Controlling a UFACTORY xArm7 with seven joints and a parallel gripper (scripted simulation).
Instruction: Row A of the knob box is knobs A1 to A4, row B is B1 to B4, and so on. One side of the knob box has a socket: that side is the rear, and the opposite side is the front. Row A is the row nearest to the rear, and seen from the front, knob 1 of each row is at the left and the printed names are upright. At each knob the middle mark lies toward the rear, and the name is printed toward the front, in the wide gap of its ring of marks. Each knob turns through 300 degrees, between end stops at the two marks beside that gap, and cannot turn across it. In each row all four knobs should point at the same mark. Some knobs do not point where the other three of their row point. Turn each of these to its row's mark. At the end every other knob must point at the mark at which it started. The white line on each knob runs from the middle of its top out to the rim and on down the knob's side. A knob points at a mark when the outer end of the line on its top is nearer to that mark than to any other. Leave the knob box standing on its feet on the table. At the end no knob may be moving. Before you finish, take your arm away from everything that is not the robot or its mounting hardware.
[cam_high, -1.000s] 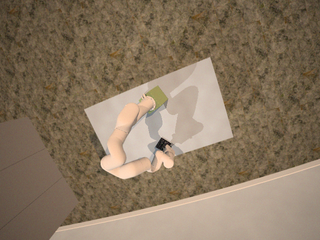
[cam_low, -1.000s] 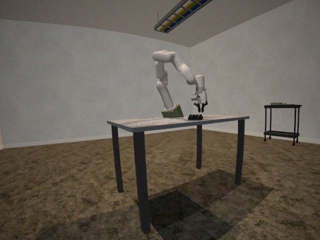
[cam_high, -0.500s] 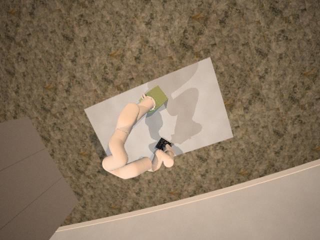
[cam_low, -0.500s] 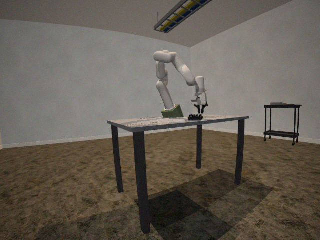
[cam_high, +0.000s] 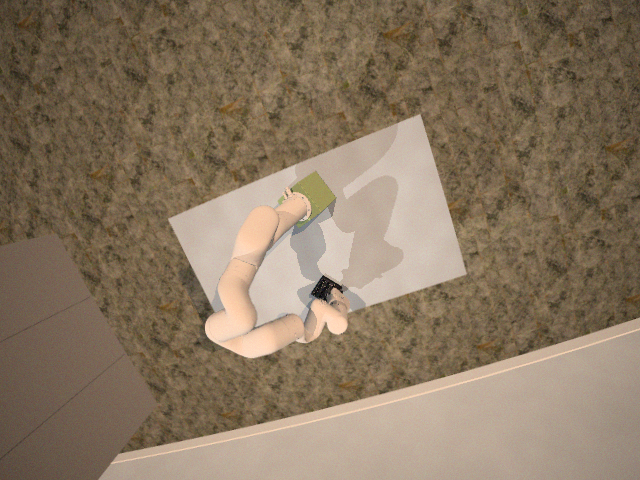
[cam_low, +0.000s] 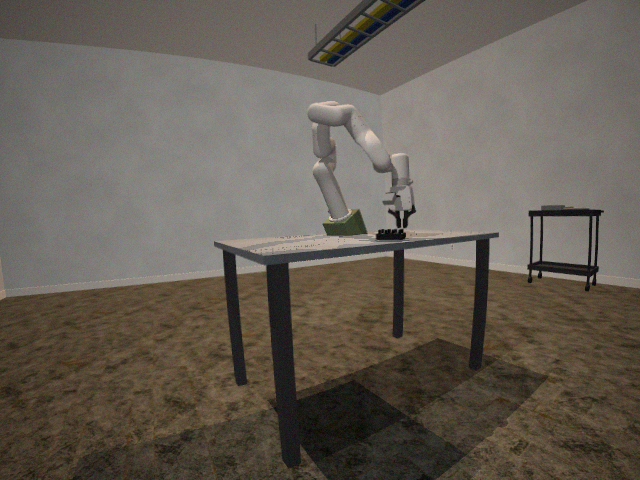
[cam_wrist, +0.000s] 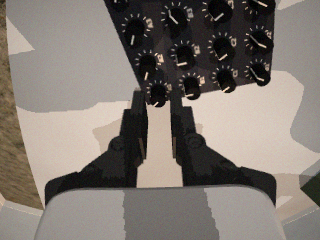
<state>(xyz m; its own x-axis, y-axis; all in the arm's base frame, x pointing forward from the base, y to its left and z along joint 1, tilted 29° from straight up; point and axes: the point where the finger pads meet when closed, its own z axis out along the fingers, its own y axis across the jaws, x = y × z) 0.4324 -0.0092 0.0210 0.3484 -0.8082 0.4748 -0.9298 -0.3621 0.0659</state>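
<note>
The black knob box stands on the white table near its edge; it also shows from above and from the side. Its knobs carry white lines that point different ways. My gripper hangs a little above the box's near corner, as the side view shows. Its two black fingers stand a narrow gap apart with nothing between them. In the wrist view the corner knob lies right at the fingertips, in line with the gap. The printed names are too small to read.
The arm's green base block sits on the table behind the box. The table edge runs close by the box. A dark cart stands far off by the wall.
</note>
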